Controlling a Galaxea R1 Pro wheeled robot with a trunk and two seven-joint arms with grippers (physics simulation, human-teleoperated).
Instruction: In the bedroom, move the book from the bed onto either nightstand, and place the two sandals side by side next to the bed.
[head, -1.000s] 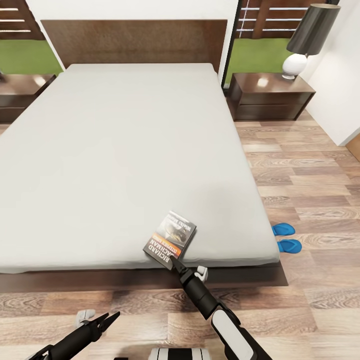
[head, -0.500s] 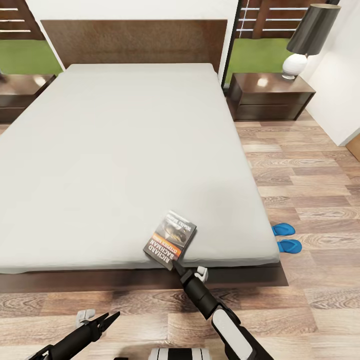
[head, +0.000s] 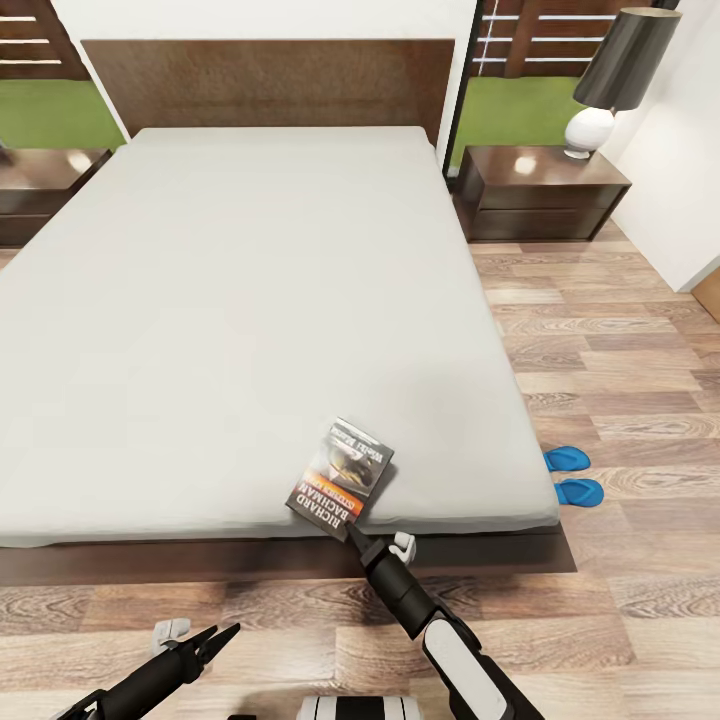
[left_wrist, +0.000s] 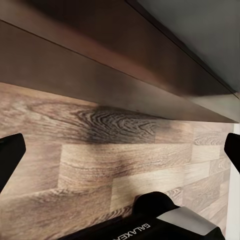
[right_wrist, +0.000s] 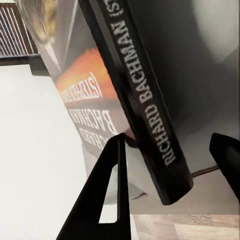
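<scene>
While the left pincer (head: 225, 634) hangs spread, the right pincer (right_wrist: 170, 150) (spread) straddles the thin glossy book (head: 341, 472).

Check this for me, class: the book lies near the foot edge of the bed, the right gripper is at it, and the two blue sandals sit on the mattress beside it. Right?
One slip. The head view shows the sandals on the wooden floor beside the bed, not on the mattress. The book near the foot edge and the right gripper at it are correct.
</scene>
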